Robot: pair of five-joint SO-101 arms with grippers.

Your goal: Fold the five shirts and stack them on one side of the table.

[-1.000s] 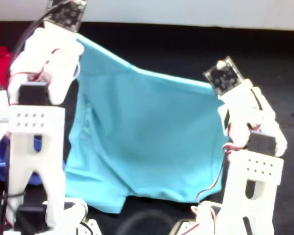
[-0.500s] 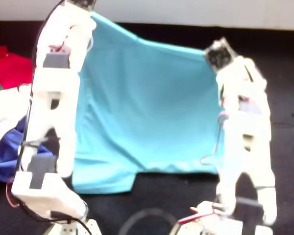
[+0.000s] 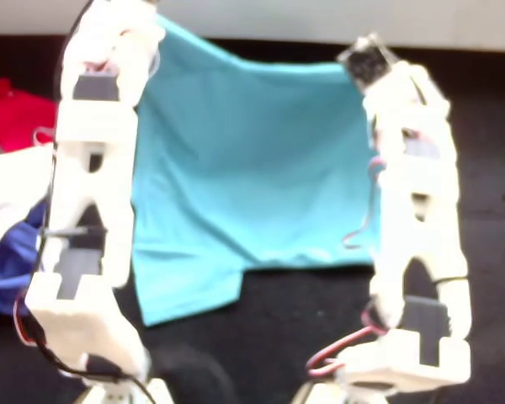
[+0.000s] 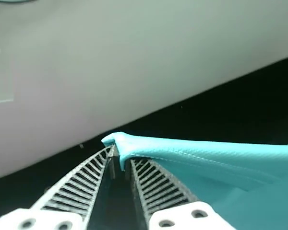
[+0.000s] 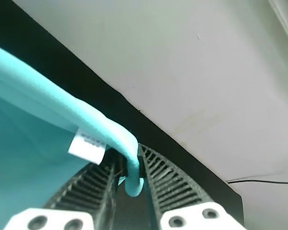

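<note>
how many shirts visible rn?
4: teal shirt held up between left pincer and right pincer; red shirt, white shirt, blue shirt heaped at the high view's left edge. A fifth may be hidden.

Blk table [image 3: 278, 337], pale wall [image 3: 303, 18] behind w/ thin blk cable [image 5: 261, 181].

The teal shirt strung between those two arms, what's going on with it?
Both arms hold the teal shirt up by one edge, spread between them over the dark table. The left claw is shut on one end of that edge, the right claw on the other, beside a small white tag. A red shirt, a white shirt and a blue shirt lie heaped at one side.
</note>
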